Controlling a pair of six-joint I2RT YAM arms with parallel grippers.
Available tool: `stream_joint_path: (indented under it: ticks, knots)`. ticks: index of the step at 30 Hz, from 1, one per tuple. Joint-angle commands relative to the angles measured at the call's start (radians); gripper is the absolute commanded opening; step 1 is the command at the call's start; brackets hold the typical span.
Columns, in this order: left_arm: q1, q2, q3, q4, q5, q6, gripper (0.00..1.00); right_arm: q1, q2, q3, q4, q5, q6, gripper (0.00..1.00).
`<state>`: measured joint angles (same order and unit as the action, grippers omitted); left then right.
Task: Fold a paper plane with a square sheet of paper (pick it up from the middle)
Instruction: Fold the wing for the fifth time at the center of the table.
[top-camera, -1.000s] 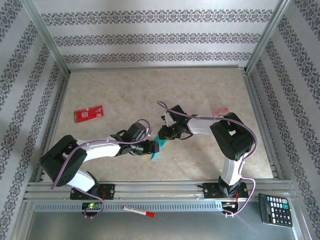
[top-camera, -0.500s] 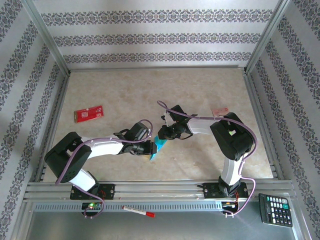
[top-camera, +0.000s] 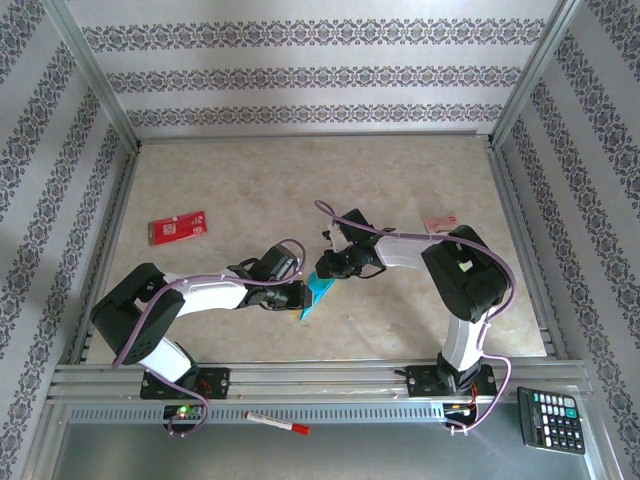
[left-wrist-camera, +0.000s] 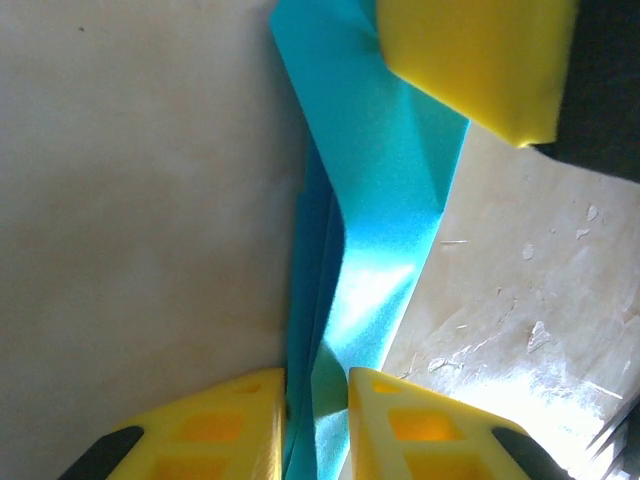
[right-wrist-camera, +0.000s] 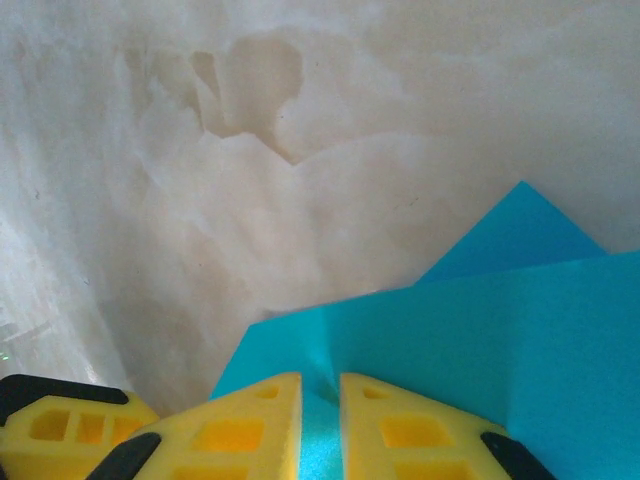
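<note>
paper plane (top-camera: 314, 297) looks light and floppy, pinched by left gripper (left-wrist-camera: 316, 390) and right gripper (right-wrist-camera: 320, 392); best gripped on its stiffer folded spine.

Left claw (top-camera: 299, 295) and right claw (top-camera: 323, 272) meet at one small folded teal paper (top-camera: 313, 302).
</note>
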<state>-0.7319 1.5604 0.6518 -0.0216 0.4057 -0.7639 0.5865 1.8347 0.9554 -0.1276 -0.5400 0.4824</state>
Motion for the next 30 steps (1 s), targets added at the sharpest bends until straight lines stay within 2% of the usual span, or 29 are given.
stream_joint_path:
  ticks: [1, 30]
  knots:
    - [-0.012, 0.036, -0.017, 0.012, 0.03, -0.008, 0.21, -0.015, -0.044, 0.003, -0.02, 0.003, -0.004, 0.18]
    - [0.0, 0.052, -0.024, 0.022, 0.044, -0.028, 0.16, -0.037, -0.034, -0.079, -0.001, 0.035, -0.017, 0.17]
